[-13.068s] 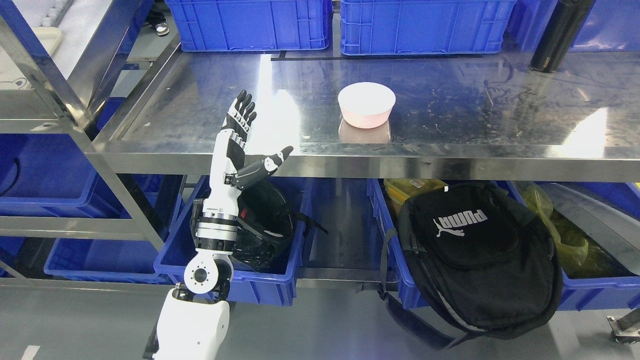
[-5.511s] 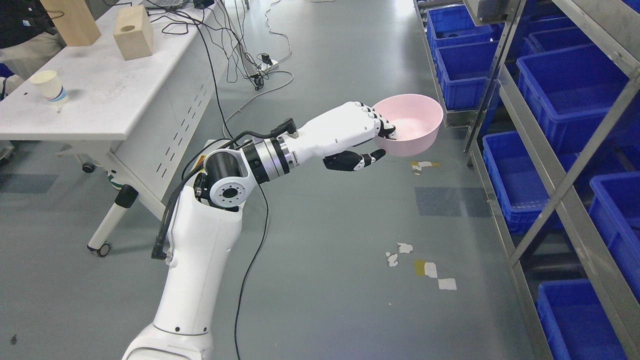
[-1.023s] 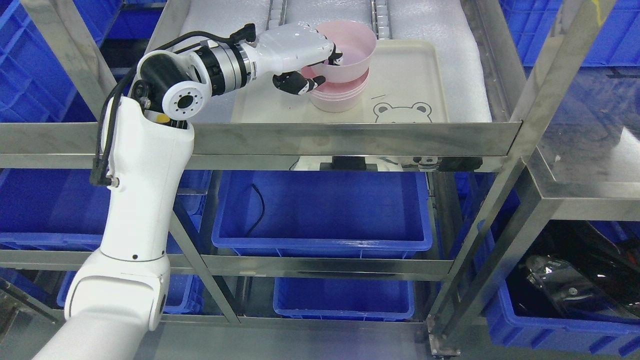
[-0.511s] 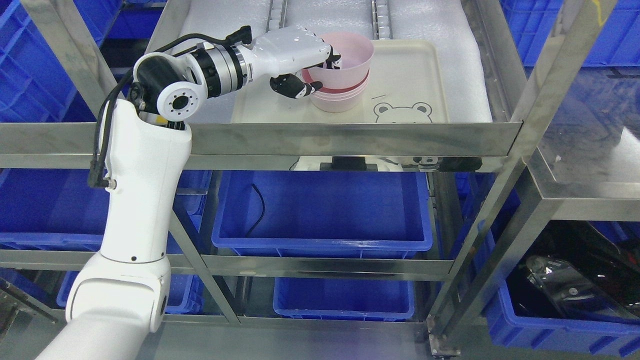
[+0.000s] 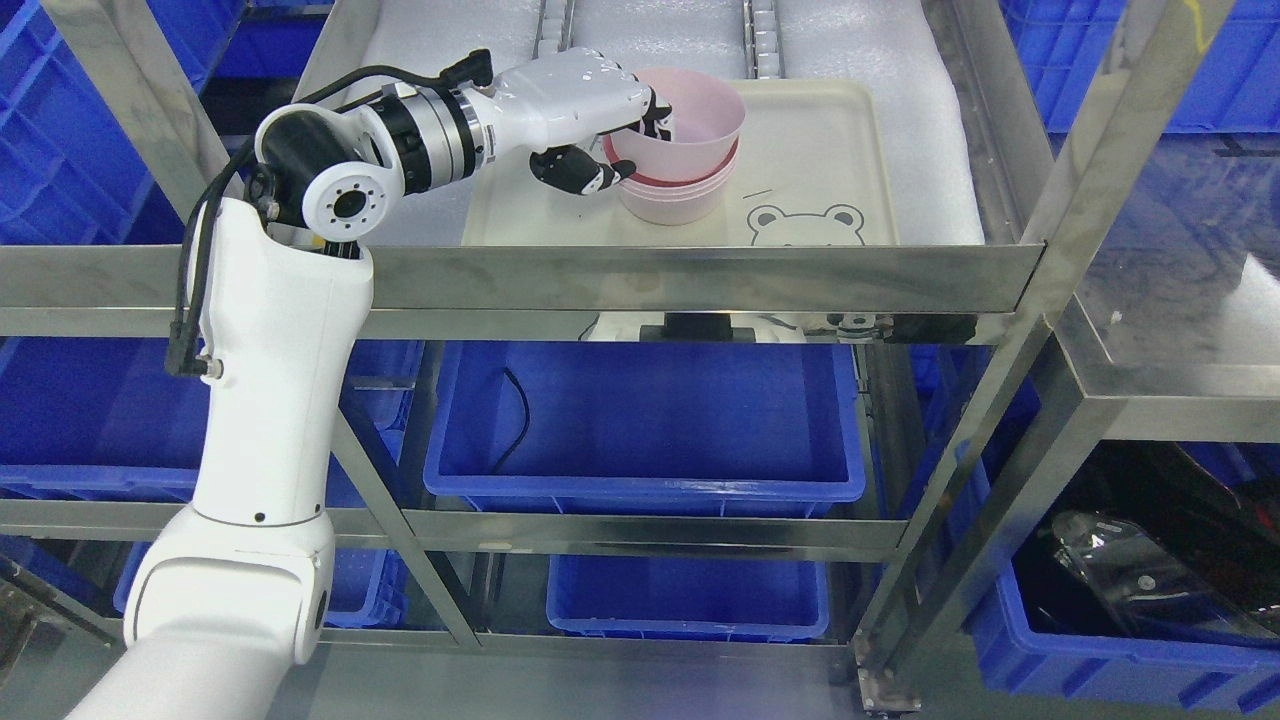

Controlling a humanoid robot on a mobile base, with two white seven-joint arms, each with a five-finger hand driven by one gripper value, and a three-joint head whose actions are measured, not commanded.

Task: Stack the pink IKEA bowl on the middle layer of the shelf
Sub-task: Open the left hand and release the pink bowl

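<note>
Head view has the left hand [image 5: 600, 120] with fingers [image 5: 655, 115] hooked over the pink bowl [image 5: 690, 125] rim, bowl half-nested in the bowl stack [image 5: 680, 200] on the shelf's cream tray [image 5: 830, 150], so next is probably seat it and let go.

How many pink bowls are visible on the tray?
At least 3: the top bowl, gripped at its rim by the left hand, nested in a stack showing two rims on the cream tray. More may be hidden.
</note>
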